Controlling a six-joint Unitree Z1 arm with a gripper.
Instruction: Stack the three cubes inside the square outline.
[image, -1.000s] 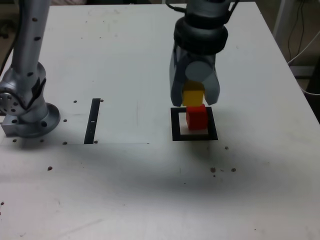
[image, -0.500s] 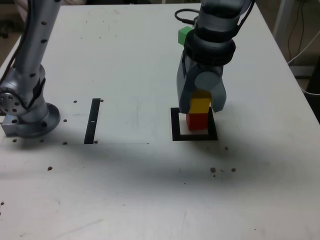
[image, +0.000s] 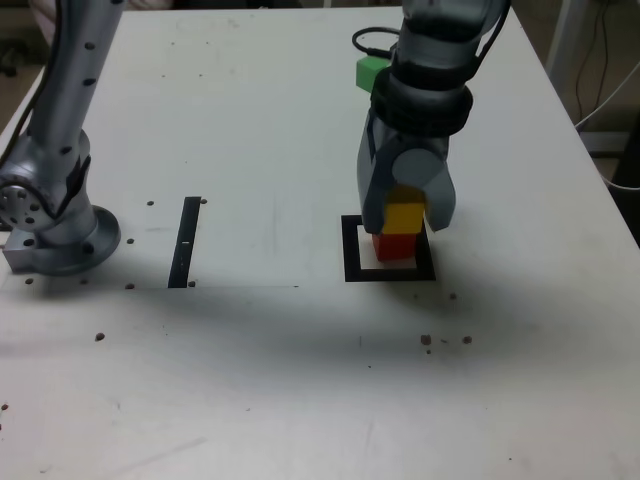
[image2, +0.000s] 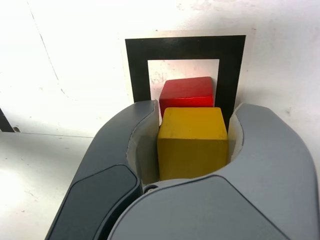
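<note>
Your white table (image: 250, 110), matte and flecked with small dark specks, fills the exterior view, with the arm's rounded grey metal base (image: 55, 225) bolted at that view's left edge. A straight black strip (image: 185, 242) lies flat between the base and the square outline (image: 351, 250) — a thick, flat black frame around a pale paper-like centre.

Your gripper (image: 407, 212) hangs over that frame, its smooth, curved grey plastic shells pointing down at the table. It is clenched on the yellow cube (image: 404, 217); the wrist view shows the cube's two sides pressed against the pale inner pads (image2: 144, 150) of the jaws, its flat top face and crisp edges plain to see.

The yellow cube sits directly above the red cube (image: 397, 246), which rests inside the outline's pale centre. In the exterior view the two blocks look to be touching — though you cannot tell whether the yellow one's weight is fully down. From the wrist view, the red cube (image2: 186, 92) appears set slightly off from the yellow one rather than squarely beneath it.

The green cube (image: 371, 72), the same small solid block shape, stands on the table behind the arm, well apart from the outline and partly hidden by the wrist housing.
</note>
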